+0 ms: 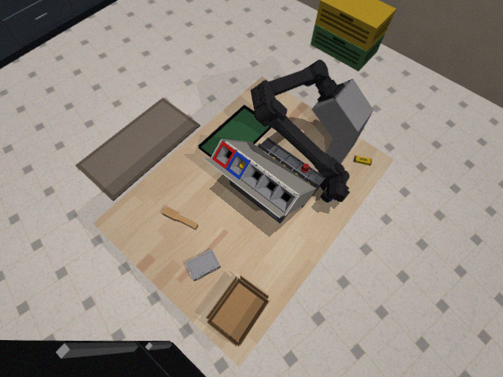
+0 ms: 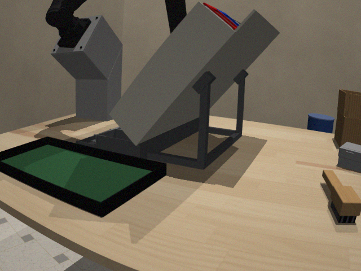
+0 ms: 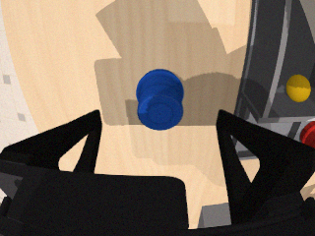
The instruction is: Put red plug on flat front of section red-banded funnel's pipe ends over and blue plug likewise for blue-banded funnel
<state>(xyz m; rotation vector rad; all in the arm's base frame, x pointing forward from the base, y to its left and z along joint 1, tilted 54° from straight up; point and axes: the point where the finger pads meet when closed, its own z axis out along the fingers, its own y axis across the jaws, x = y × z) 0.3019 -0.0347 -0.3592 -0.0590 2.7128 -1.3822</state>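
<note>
The grey funnel box (image 1: 264, 178) (image 2: 186, 66) stands tilted on its dark frame. The red-banded funnel (image 1: 223, 155) and the blue-banded funnel (image 1: 237, 165) are at its left end. A yellow marble (image 1: 242, 165) sits in the blue-banded funnel. The red plug (image 1: 304, 166) (image 3: 309, 134) stands on the front part of a section near the right end. A yellow marble (image 3: 298, 87) lies in a section beside it. The blue plug (image 3: 159, 99) stands on the wooden table right of the box. My gripper (image 3: 158, 117) (image 1: 329, 198) is open, low over the blue plug, with one finger on each side and apart from it.
A green tray (image 1: 240, 129) (image 2: 73, 171) lies behind the box. A wooden brush (image 1: 179, 217) (image 2: 342, 198), a grey box (image 1: 202, 264) (image 2: 350, 156) and a cardboard box (image 1: 237, 309) (image 2: 348, 116) lie at the front. The arm's pedestal (image 1: 343, 115) (image 2: 93, 73) stands nearby, with a small yellow item (image 1: 362, 159) beside it.
</note>
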